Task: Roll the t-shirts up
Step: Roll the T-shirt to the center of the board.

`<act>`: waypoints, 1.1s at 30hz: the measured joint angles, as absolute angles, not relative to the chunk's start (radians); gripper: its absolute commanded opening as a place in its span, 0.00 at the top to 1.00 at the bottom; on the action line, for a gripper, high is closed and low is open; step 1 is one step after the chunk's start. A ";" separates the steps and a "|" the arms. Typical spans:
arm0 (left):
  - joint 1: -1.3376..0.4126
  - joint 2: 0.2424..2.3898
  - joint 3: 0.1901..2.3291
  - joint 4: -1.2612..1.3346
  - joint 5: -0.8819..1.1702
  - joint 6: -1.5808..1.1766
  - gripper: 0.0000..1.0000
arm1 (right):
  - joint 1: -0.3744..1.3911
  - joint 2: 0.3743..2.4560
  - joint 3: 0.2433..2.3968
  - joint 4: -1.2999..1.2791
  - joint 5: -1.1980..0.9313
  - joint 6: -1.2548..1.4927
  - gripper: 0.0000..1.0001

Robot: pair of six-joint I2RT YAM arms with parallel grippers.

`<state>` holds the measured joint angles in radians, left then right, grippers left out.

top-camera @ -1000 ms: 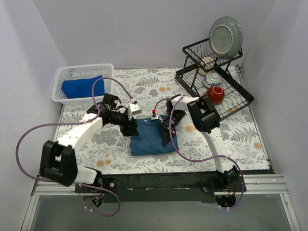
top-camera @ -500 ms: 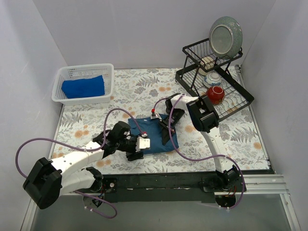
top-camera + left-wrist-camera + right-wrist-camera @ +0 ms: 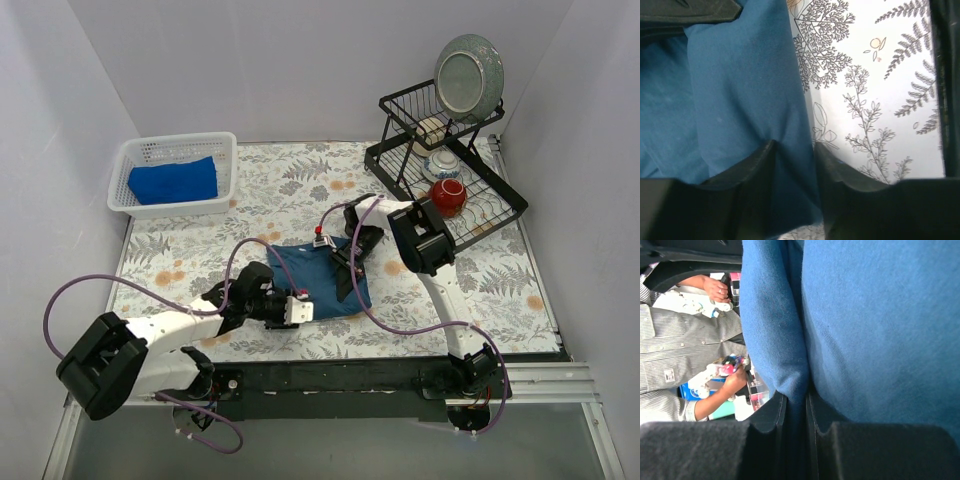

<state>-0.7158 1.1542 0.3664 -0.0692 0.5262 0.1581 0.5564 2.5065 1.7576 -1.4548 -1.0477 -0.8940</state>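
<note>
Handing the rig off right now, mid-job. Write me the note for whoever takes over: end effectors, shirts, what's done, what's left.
Grips: the left end effector is closing on the near-left edge of the dark-blue t-shirt. The right end effector is shut on a fold at the same shirt's right side.
Things: the dark-blue t-shirt lies folded flat between the arms. The royal-blue t-shirt sits as a compact bundle in the white basket, far left.
Done: the royal-blue one looks finished.
Left: the dark-blue one is not rolled yet. Roll it, then likely put it in the basket.
</note>
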 measured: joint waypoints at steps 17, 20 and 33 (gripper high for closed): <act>-0.651 1.439 0.652 -0.356 0.703 0.199 0.98 | 0.326 1.814 1.380 -1.003 -0.877 -1.026 0.01; -0.604 1.485 0.702 -0.424 0.780 0.143 0.97 | 0.426 1.433 1.092 -0.734 -0.781 -1.025 0.01; -0.463 1.601 0.805 -0.621 1.023 0.044 0.97 | 0.831 1.246 0.646 -0.257 -0.531 -0.997 0.02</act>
